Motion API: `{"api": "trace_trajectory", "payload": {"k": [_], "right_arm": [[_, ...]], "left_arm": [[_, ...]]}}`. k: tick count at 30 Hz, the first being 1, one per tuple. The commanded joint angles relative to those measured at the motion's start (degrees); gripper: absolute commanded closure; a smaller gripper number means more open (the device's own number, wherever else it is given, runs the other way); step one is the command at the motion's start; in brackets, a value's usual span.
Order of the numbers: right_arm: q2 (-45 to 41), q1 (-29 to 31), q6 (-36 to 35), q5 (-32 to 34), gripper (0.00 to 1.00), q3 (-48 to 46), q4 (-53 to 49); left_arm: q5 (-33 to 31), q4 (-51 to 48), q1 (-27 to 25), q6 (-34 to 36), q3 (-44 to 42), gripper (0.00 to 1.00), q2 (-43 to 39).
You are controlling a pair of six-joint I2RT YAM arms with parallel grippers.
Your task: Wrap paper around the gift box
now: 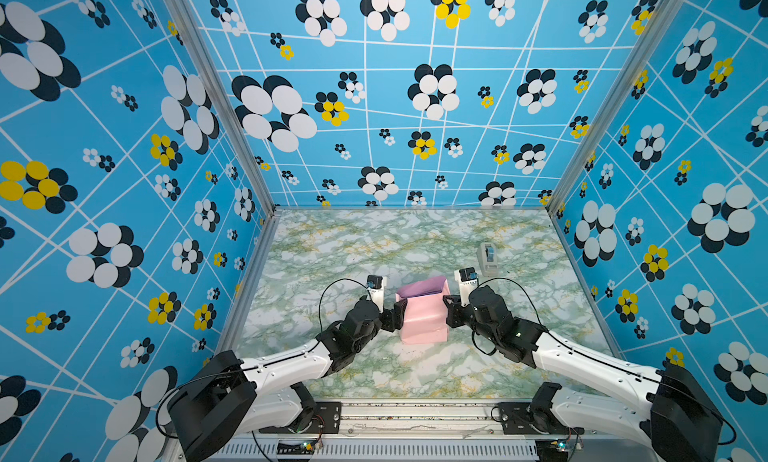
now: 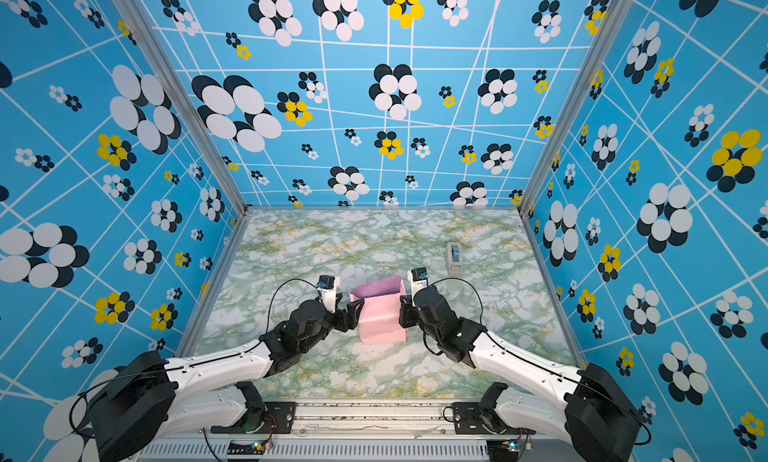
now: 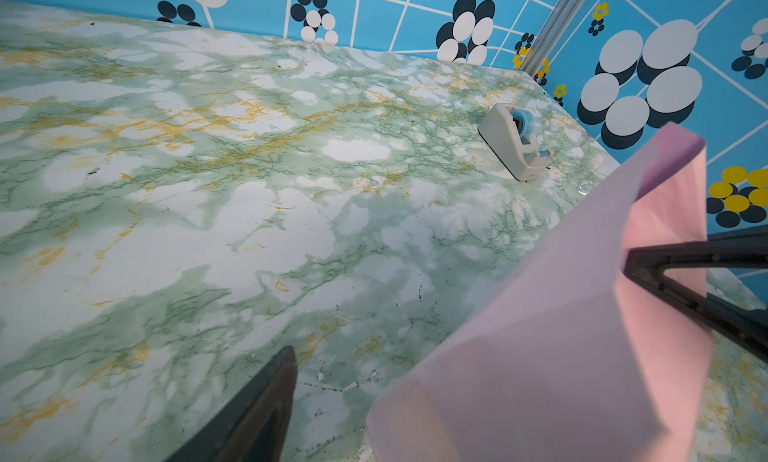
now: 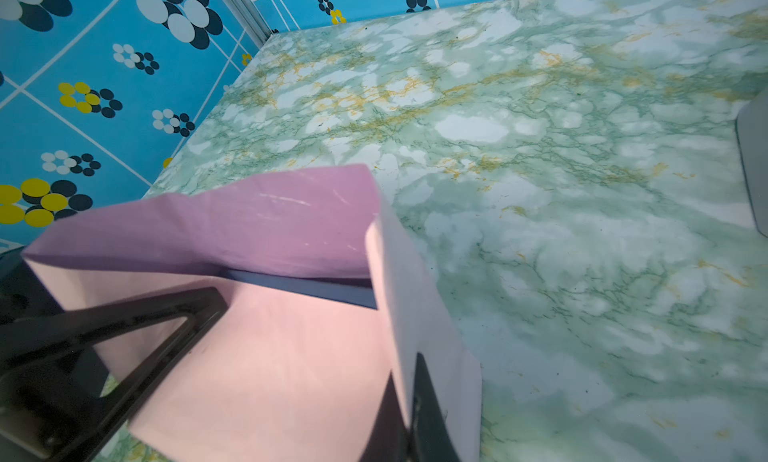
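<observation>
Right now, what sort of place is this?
Likely a robot test booth: blue flower-print walls on metal framing enclose a marble-patterned table, and two robot arms are mounted on a rail at its near edge.

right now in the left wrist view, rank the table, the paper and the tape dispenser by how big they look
1. table, fills most of the view
2. paper, though it sits close to the camera, which inflates it
3. tape dispenser, farther off, clearly smallest

pink-lilac paper (image 1: pixel 424 318), navy gift box (image 4: pixel 324 291), green-marbled table (image 1: pixel 332 252).
</observation>
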Motion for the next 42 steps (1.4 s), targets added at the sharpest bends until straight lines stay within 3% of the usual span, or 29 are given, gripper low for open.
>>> {"api": "trace_trajectory", "payload": {"k": [1,2,6,8,10,12,13,17,19,21,23,26,29,31,33,37,39,42], "right_arm": [[0.1,0.7,0.8,1.2,1.0,-0.6,-0.6],[-0.1,0.8,0.7,1.2,1.0,-0.5,-0.6],[0.2,0.9,1.7,1.5,0.75,0.1,0.1],[1.1,0.8,1.8,1.2,0.74,0.8,0.5],[1.9,0.9,1.7,1.3,0.78,1.4,1.0],[2.4,1.0,1.2,1.4,0.96,1.7,1.5],[2.3,1.0,0.8,1.4,1.0,1.7,1.7],[1.1,1.2,-0.5,2.4,1.0,1.7,1.8],[0.8,1.2,-0.7,2.9,0.83,2.0,1.7],[0.7,1.2,-1.4,3.1,0.78,2.5,2.2],[0.9,1.2,-1.8,3.7,0.82,2.6,3.2],[1.5,1.2,-3.4,3.7,1.0,3.2,4.5],[1.8,1.2,-4.0,4.0,1.0,3.6,5.1],[2.0,1.2,-3.9,4.4,0.82,4.0,5.0],[2.2,1.2,-4.0,4.4,0.8,4.1,5.5],[2.5,1.1,-4.4,4.6,0.86,4.6,6.5],[2.6,1.1,-5.2,4.6,1.0,4.9,7.0],[2.6,1.0,-6.1,4.9,1.0,4.7,7.4]], "left_arm": [[-0.5,-4.4,0.1,1.9,0.3,0.19,0.8],[-0.6,-4.4,0.1,1.9,0.2,0.19,0.9],[-0.4,-4.4,0.1,1.9,0.3,0.19,0.9],[-0.5,-4.3,0.2,2.0,0.3,0.19,0.9],[-0.6,-4.3,0.1,2.1,0.3,0.19,0.7],[-0.7,-4.4,0.1,2.2,0.3,0.19,0.6],[-0.8,-4.5,0.2,2.2,0.3,0.19,0.6],[-1.0,-4.8,0.1,2.5,0.4,0.19,0.3],[-1.0,-4.8,0.1,2.5,0.4,0.19,0.3],[-1.1,-4.8,0.1,2.5,0.4,0.19,0.3],[-1.1,-4.8,0.2,2.6,0.4,0.19,0.3],[-1.2,-4.9,0.1,2.7,0.3,0.19,0.2],[-1.2,-5.1,0.2,2.8,0.5,0.19,0.1],[-1.3,-5.2,0.1,3.0,0.5,0.19,0.2],[-1.2,-5.3,0.1,3.0,0.6,0.19,0.1],[-1.2,-5.3,0.1,2.9,0.5,0.19,0.2],[-1.2,-5.3,0.1,2.8,0.5,0.19,0.2],[-1.3,-5.4,0.2,2.9,0.4,0.19,-0.1]]}}
